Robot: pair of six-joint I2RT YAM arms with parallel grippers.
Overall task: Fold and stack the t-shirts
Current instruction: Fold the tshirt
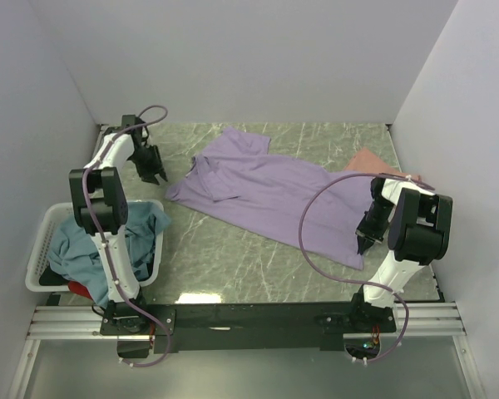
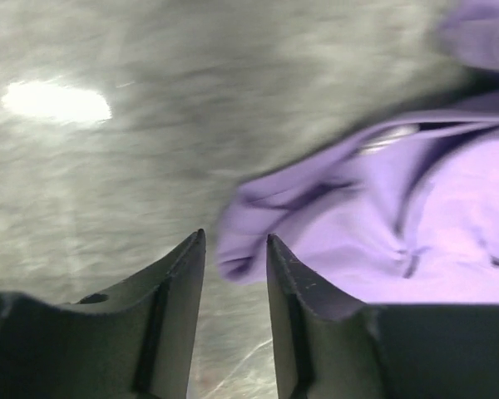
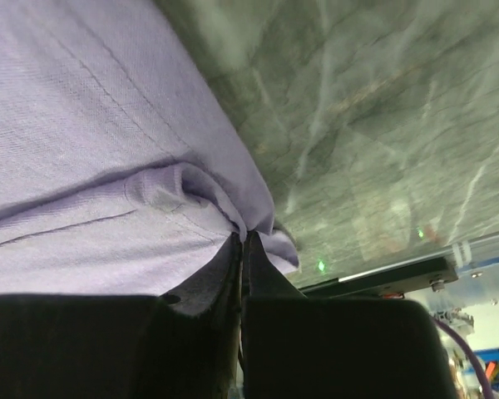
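The lavender-purple t-shirt (image 1: 266, 195) lies spread across the middle of the table. My right gripper (image 1: 363, 242) is shut on its near right hem corner, and the pinched cloth (image 3: 208, 199) bunches at the fingertips. My left gripper (image 1: 155, 173) is open just left of the shirt's left sleeve; the sleeve tip (image 2: 245, 249) lies just beyond the gap between the jaws, not held. The salmon-pink t-shirt (image 1: 373, 160) peeks out at the far right, partly behind the right arm. The teal-blue t-shirt (image 1: 100, 241) and a bit of the red t-shirt (image 1: 81, 290) sit in the basket.
A white slatted basket (image 1: 40, 249) stands at the near left by the left arm's base. White walls close in the table on the left, back and right. The black mounting rail (image 1: 249, 317) runs along the near edge.
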